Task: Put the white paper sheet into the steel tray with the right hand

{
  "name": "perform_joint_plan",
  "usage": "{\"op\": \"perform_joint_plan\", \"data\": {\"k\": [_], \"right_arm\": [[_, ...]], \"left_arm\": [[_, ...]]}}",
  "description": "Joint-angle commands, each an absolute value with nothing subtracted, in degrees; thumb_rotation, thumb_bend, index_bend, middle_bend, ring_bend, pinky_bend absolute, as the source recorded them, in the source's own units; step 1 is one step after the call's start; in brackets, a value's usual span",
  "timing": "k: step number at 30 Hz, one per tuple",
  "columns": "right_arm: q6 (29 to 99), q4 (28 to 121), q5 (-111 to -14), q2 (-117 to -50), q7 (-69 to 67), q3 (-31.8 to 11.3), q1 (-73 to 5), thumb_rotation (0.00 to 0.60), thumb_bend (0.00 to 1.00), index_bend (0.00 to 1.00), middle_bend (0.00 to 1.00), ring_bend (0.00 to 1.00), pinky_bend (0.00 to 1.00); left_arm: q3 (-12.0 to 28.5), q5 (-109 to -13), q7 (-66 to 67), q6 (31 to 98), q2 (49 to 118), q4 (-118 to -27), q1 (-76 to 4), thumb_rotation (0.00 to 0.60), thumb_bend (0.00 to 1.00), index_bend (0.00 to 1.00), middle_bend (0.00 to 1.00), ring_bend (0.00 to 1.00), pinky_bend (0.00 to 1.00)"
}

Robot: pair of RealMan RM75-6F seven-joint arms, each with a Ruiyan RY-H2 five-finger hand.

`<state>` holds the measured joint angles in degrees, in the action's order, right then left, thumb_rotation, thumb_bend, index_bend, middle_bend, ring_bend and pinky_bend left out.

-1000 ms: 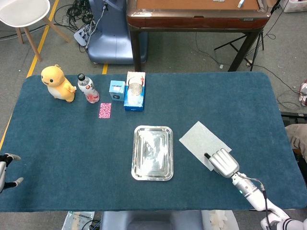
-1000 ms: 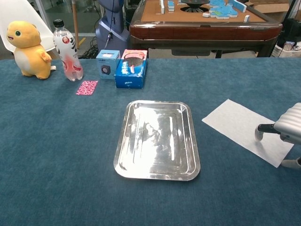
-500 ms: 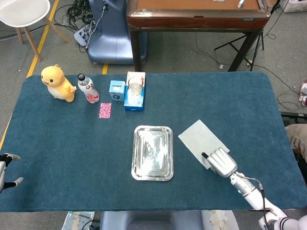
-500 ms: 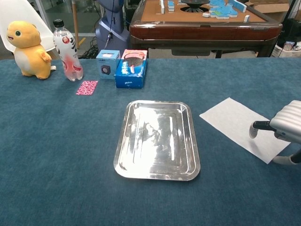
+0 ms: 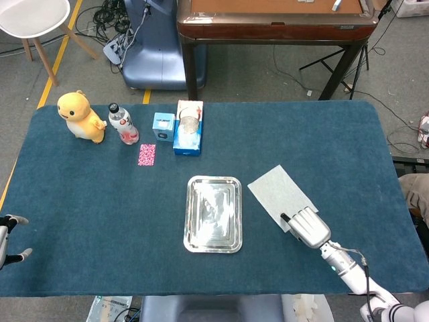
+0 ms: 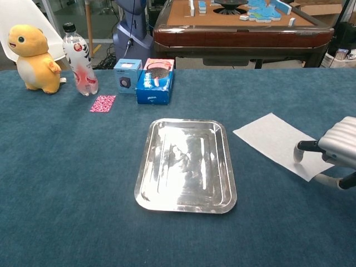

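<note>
The white paper sheet [image 5: 278,191] [image 6: 271,139] lies flat on the blue tablecloth, just right of the steel tray [image 5: 190,215] [image 6: 143,172], with a small gap between them. My right hand [image 5: 308,227] [image 6: 338,151] sits on the sheet's near right corner. One fingertip [image 6: 297,153] presses down on the paper and the thumb lies at the paper's near edge, but the corner is not yet pinched. The tray holds nothing. My left hand [image 5: 8,236] shows only at the far left edge of the head view, above the table, fingers apart and holding nothing.
Along the far left of the table stand a yellow plush toy [image 5: 80,116], a small bottle [image 5: 123,125], a pink card [image 5: 147,154], a small blue box [image 5: 163,125] and a blue tissue box [image 5: 188,127]. A wooden table [image 5: 275,20] stands beyond the far edge.
My right hand has slid left toward the tray, and the paper sheet has moved left with it. The left hand has stayed still.
</note>
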<state>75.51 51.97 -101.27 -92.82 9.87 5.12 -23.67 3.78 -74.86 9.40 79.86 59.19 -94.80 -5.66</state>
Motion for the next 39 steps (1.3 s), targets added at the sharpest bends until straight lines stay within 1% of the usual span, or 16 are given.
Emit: {"op": "perform_joint_plan", "data": {"k": [1, 15, 30, 39], "right_arm": [[75.88, 51.85, -101.24, -93.03, 9.79, 5.05, -23.63, 0.600, 0.35, 0.42, 1.00, 1.00, 1.00], [76.79, 52.06, -100.35, -93.78, 8.40, 4.32, -23.71, 0.600, 0.37, 0.56, 1.00, 1.00, 1.00], [75.98, 54.19, -98.01, -93.84, 7.37, 1.70, -25.22, 0.600, 0.37, 0.60, 1.00, 1.00, 1.00], [76.30, 58.73, -97.13, -92.26, 9.47, -0.81, -27.03, 0.600, 0.37, 0.61, 1.00, 1.00, 1.00]], "left_arm": [[3.78, -74.86, 9.41, 79.85, 59.19, -94.83, -5.67, 0.600, 0.07, 0.39, 0.35, 0.29, 0.42], [3.81, -74.94, 9.29, 80.00, 58.96, -95.03, -5.60, 0.600, 0.07, 0.39, 0.35, 0.29, 0.42], [3.89, -75.37, 9.49, 80.83, 57.85, -95.44, -5.32, 0.600, 0.07, 0.39, 0.35, 0.29, 0.42], [3.23, -75.81, 9.87, 81.65, 55.76, -96.32, -4.37, 0.600, 0.07, 0.39, 0.35, 0.29, 0.42]]}}
